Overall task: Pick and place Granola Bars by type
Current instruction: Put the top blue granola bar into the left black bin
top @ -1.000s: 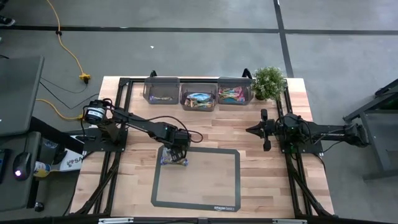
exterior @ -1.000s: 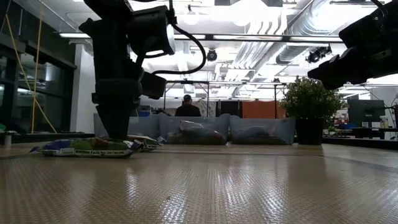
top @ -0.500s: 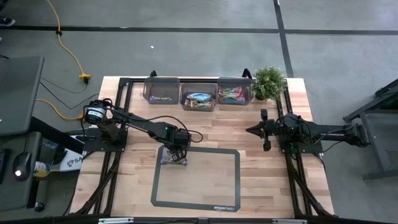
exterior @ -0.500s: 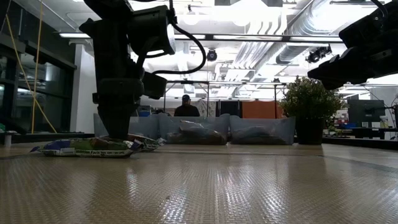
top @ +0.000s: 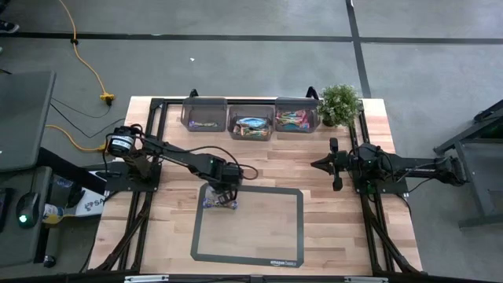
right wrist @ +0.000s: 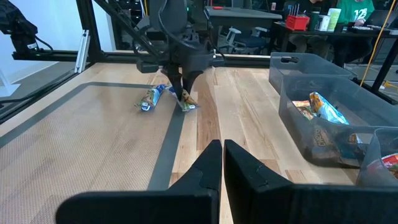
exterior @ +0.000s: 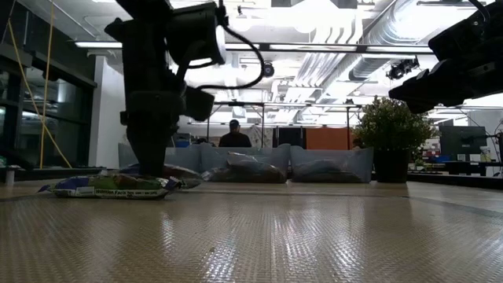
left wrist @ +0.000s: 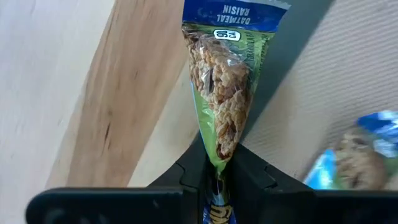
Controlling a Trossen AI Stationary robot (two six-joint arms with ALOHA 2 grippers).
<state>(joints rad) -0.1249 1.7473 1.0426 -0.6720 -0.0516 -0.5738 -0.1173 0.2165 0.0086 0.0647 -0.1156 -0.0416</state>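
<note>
Left gripper [left wrist: 217, 163] is down at the far-left corner of the grey mat [top: 251, 236] on the table [top: 173, 228], its fingers [left wrist: 194, 177] pinched tight on the end of an oatmeal raisin bar [left wrist: 221, 93] in a blue and green wrapper. From the wrist camera the bar runs straight out from the fingers, lying across the mat's dark border, with pale wood to one side and the woven mat surface to the other. A second bar [left wrist: 360, 155], blue-wrapped, lies just beside it on the mat, clear of the fingers.

From overhead, the left gripper [top: 226, 194] sits over that mat corner with both bars [top: 218, 203] bunched beneath it. The right wrist camera shows the pair from across the table: one bar [right wrist: 151, 98] flat on the mat, the other [right wrist: 186, 102] at the border under the fingertips.

Level with the table, the nearer bar [exterior: 110, 186] lies flat with the left arm standing directly behind it.

Right gripper [top: 321, 164] hangs well off to the right side, above the wood, fingers [right wrist: 208, 165] pressed together on nothing.

Along the far edge stand three clear bins: the left bin [top: 204, 115] with a single bar low inside, the middle bin [top: 251, 123] holding blue bars, the right bin [top: 296, 119] holding pink and orange ones. A potted plant [top: 339, 104] stands just beside the right bin. A person [exterior: 236, 135] sits beyond the table in the room behind
</note>
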